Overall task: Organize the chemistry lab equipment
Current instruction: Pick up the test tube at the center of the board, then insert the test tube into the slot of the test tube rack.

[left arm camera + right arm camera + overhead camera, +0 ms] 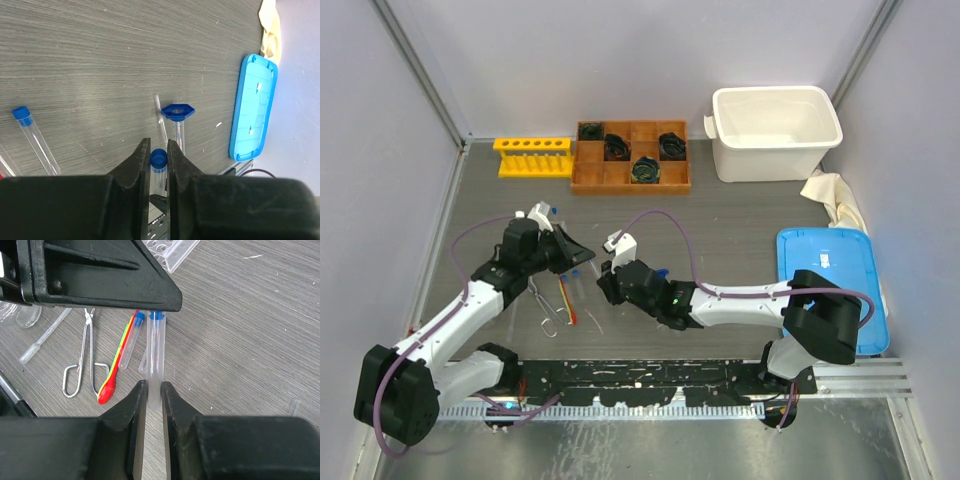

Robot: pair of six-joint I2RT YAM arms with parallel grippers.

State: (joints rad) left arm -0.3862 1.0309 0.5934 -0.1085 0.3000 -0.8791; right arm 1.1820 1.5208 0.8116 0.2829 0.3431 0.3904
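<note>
table (100, 60): matt grained grey | tongs (90, 335): shiny metal | lid (255, 110): glossy plastic

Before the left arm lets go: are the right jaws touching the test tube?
Touching. Right wrist view: both jaws of the right gripper press the test tube at its clear end, no gap.

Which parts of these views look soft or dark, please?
Left wrist: the left pincer, shut on the test tube, is a dark, blurred mass; the table grain is sharp. Right wrist: the right pincer is equally dark; the tongs crisp. Top external: even light.
</note>
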